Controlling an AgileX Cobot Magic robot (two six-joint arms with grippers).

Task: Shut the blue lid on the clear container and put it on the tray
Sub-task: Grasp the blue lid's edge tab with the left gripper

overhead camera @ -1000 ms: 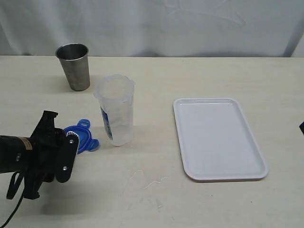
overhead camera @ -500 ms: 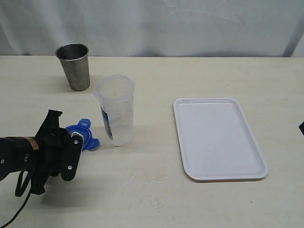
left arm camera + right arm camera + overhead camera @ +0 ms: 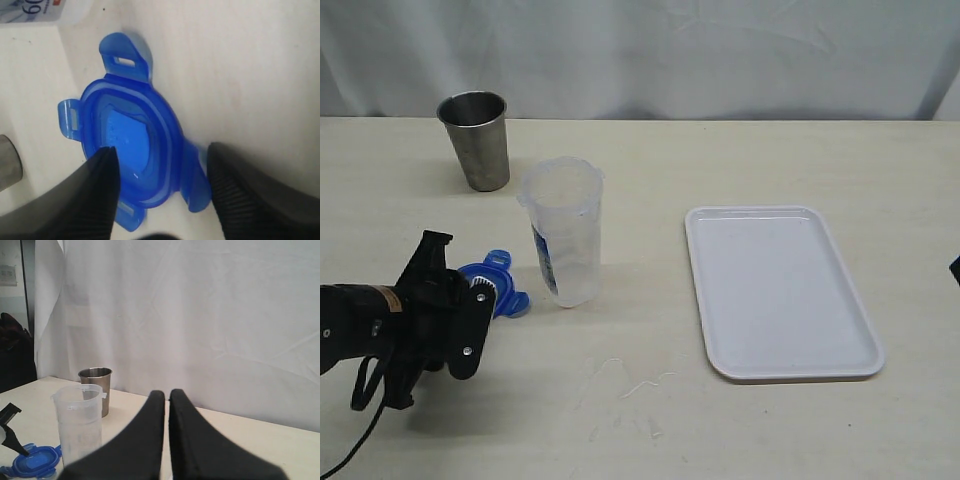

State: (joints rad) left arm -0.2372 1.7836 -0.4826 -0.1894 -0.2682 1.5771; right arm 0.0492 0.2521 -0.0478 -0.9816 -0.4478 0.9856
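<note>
Clear container (image 3: 561, 240) just beside blue lid (image 3: 502, 284)

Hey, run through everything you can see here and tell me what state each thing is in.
blue lid: off the container, flat on the table, flaps splayed
clear container: upright, uncapped, looks empty
tray: flat on the table, nothing on it
metal cup: upright, mouth up
left gripper: jaws apart astride the lid's edge; grip unclear
right gripper: jaws shut, holding nothing

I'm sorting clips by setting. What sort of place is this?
Probably a lab test bench: a plain table backed by a white curtain, a black robot arm, and staged props like the tray and metal cup.
</note>
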